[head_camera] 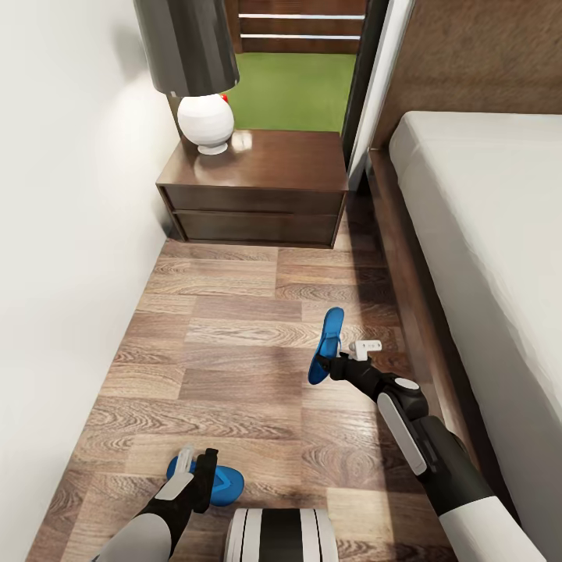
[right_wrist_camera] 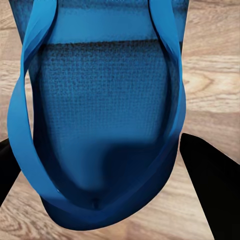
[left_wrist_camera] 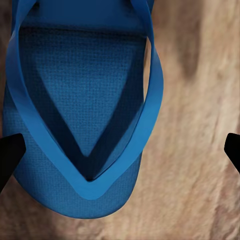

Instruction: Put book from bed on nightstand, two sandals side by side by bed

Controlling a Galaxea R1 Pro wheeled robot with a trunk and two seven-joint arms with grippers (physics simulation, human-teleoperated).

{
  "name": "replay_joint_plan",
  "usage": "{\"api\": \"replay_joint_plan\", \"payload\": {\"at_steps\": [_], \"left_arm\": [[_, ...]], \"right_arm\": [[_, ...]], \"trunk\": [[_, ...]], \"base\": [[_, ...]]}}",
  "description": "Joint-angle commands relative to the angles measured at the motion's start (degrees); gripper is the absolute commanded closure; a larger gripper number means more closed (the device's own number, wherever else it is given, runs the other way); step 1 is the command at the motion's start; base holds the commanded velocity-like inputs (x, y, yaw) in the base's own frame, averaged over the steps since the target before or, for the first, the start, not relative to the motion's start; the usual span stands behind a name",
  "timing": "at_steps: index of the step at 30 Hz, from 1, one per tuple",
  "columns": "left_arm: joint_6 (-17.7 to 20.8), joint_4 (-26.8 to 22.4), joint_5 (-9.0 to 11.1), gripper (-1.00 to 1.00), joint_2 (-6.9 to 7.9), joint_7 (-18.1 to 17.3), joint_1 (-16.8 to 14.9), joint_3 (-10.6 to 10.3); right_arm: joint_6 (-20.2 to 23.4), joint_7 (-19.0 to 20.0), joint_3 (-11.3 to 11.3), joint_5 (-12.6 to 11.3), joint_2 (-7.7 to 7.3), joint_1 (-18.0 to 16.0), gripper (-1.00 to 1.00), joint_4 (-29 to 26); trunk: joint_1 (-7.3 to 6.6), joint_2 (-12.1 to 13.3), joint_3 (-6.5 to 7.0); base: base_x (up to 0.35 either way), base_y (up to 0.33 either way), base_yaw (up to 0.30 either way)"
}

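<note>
Blue unmarked sandals (head_camera: pixel 325 345) on wood floor (head_camera: pixel 234 343)

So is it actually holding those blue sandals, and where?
The right gripper grips one sandal by its toe end, tilted up off the floor. The left gripper sits open around the other sandal, not clearly gripping it.

Bright blue sandal (head_camera: pixel 325 345) tilted on edge above the wood-plank floor (head_camera: pixel 234 336) beside the bed (head_camera: pixel 484 234), second blue sandal (head_camera: pixel 221 483) flat on the floor nearer the wall, dark-brown nightstand (head_camera: pixel 257 195) at the far end
</note>
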Motion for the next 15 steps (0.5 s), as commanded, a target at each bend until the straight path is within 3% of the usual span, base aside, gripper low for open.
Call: {"api": "replay_joint_plan", "payload": {"at_steps": [1,15], "left_arm": [[0.32,-0.23,0.54,-1.00,-0.05,0.37,0.02,-0.03],[0.32,-0.23,0.53,-1.00,-0.05,0.38,0.02,-0.07]], "right_arm": [[0.24,0.03,0.04,-0.12,-0.04,-0.01,1.00,-0.06],[0.24,0.03,0.04,-0.12,-0.04,-0.02,1.00,-0.06]], "trunk": [[-0.01,-0.01,-0.04],[0.02,-0.03,-0.26]], "base": [[0.000,0.000,0.000],[0.000,0.000,0.000]]}}
